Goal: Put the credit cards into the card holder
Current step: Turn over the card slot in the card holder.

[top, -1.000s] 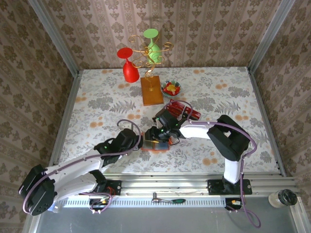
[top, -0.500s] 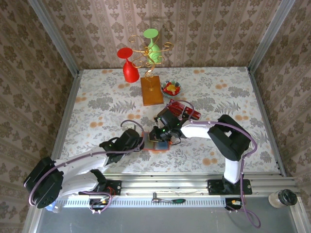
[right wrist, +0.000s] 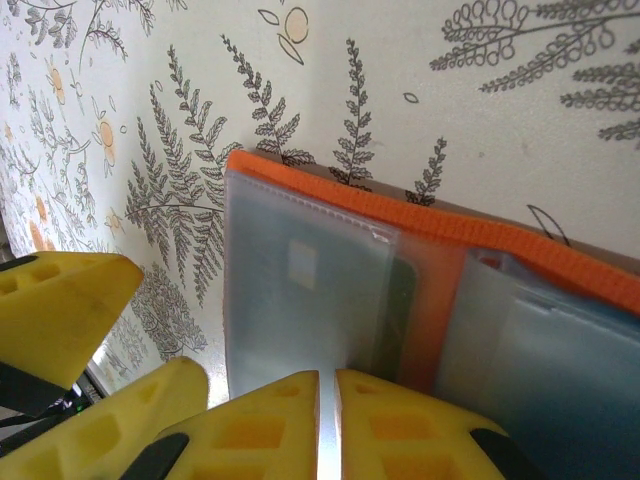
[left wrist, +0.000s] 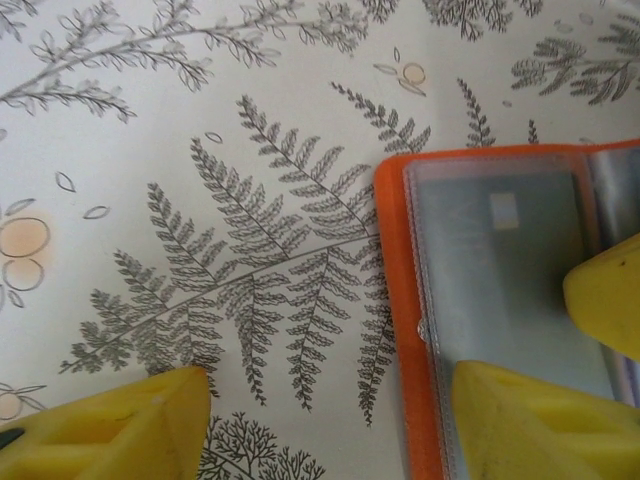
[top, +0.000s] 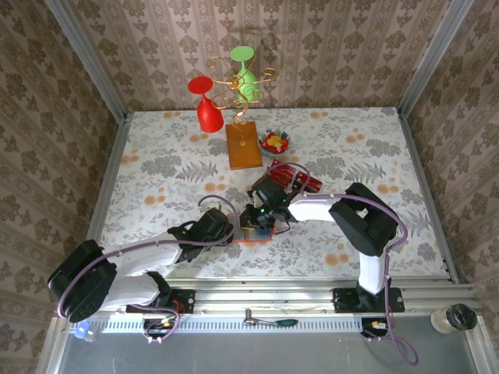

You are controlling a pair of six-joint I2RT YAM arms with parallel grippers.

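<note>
The small orange folding card holder (left wrist: 480, 290) lay open on the fern-printed tabletop (top: 366, 148) just before the arm bases. Its clear plastic sleeves were probably thin, floppy and slick, best pinned flat while a pocket lip is lifted. The left fingers (left wrist: 520, 410) stood wide apart, gripping nothing, one tip over a sleeve; the right fingers (right wrist: 360, 410) were pressed nearly together on a pale sliver I could not identify. The red, black-banded credit cards (top: 298, 178), likely stiff and light, lay nearby toward the back, open tabletop around them.
</note>
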